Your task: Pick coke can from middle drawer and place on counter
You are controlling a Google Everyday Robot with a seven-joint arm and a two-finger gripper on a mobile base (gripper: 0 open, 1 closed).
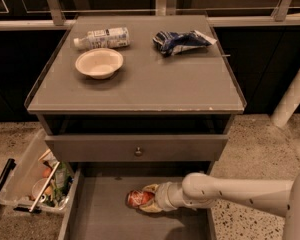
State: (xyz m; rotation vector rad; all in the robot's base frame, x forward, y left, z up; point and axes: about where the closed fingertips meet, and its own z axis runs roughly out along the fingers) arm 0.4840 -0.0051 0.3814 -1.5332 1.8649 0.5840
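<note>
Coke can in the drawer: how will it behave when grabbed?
The coke can seems to lie sideways on the middle drawer floor, at the gripper: likely rolls if nudged. Thin metal, so probably dents under hard squeeze. Fill not visible, weight unclear.

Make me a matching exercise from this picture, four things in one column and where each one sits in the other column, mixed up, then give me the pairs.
Things:
1. coke can
2. white bowl
3. snack bag
4. clear bin

Places:
A. on the counter, back right in the picture
B. on the floor, left of the drawers in the picture
C. in the middle drawer, right at the gripper
D. on the counter, just in front of the lying bottle

Pairs: 1-C, 2-D, 3-A, 4-B.
</note>
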